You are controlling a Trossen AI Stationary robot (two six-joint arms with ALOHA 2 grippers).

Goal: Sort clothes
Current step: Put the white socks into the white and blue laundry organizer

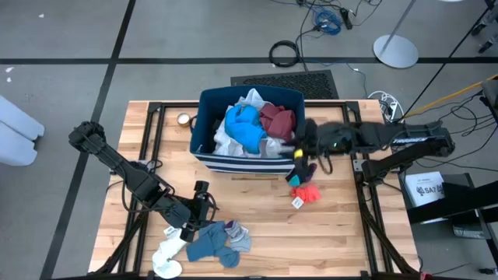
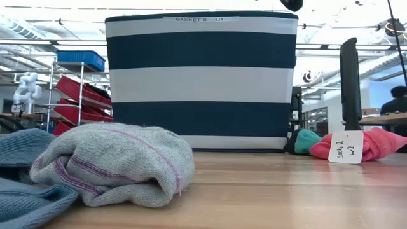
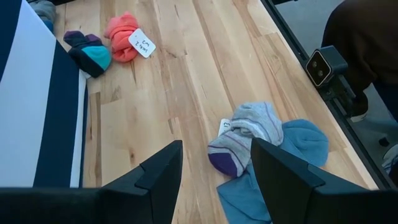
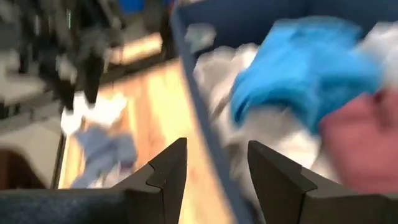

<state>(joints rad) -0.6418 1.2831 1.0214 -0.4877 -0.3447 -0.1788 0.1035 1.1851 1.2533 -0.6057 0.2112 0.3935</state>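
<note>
Bin (image 1: 204, 148) sits at table (image 1: 342, 233) 12 o'clock, filled with clothes: teal piece (image 1: 243, 128), maroon piece (image 1: 278, 120), white fabric (image 1: 253, 99). Right tool (image 1: 297, 149) hangs over the bin's 3 o'clock rim, fingers (image 4: 168, 168) apart, nothing between them. Just outside that corner lie a red-pink sock (image 1: 306, 192) with a tag and a dark sock (image 3: 88, 53). Left tool (image 1: 201, 189) at 7 o'clock, fingers half open, empty, above the table. Beside it: grey sock (image 3: 245, 134), blue socks (image 1: 208, 241), white sock (image 1: 166, 257).
</note>
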